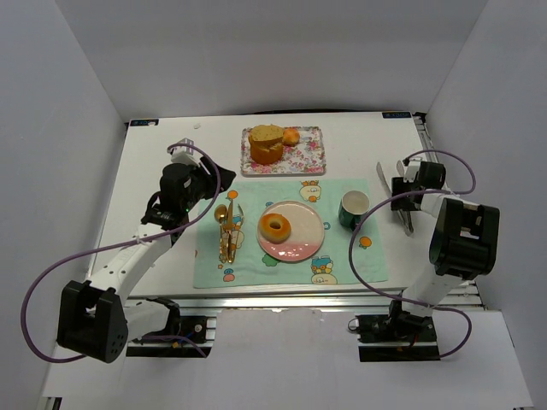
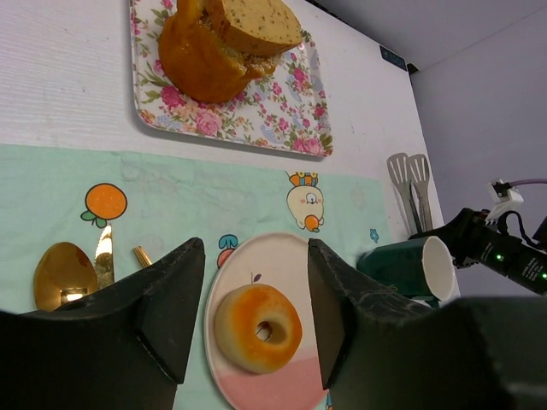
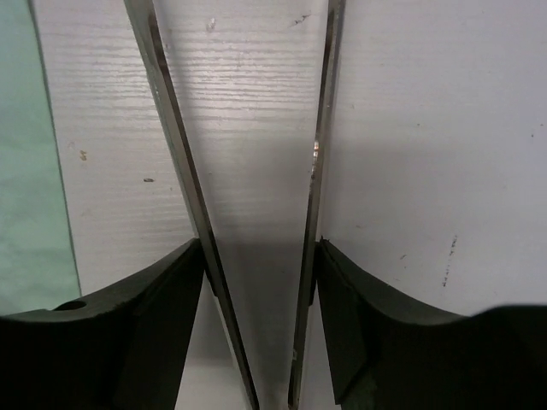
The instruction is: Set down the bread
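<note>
Overhead, shows the bread (image 1: 275, 226) on the pink plate (image 1: 305, 215), left gripper (image 1: 209, 190) at its 10 o'clock, right gripper (image 1: 407, 196) at 3 o'clock. From left wrist, frames bread between released, empty jaws. From right wrist, finds jaws spread, straddling tongs (image 3: 184, 171) on the counter (image 3: 410, 128).

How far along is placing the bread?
Looks done: the small golden ring-shaped bread lies on the pink-and-white round plate. Nothing is in hand: left gripper open near it, right gripper open astride the metal tongs. Little seems left.

White table (image 1: 171, 162): placemat (image 1: 256, 273), floral tray (image 1: 312, 158), tongs (image 1: 408, 224).
</note>
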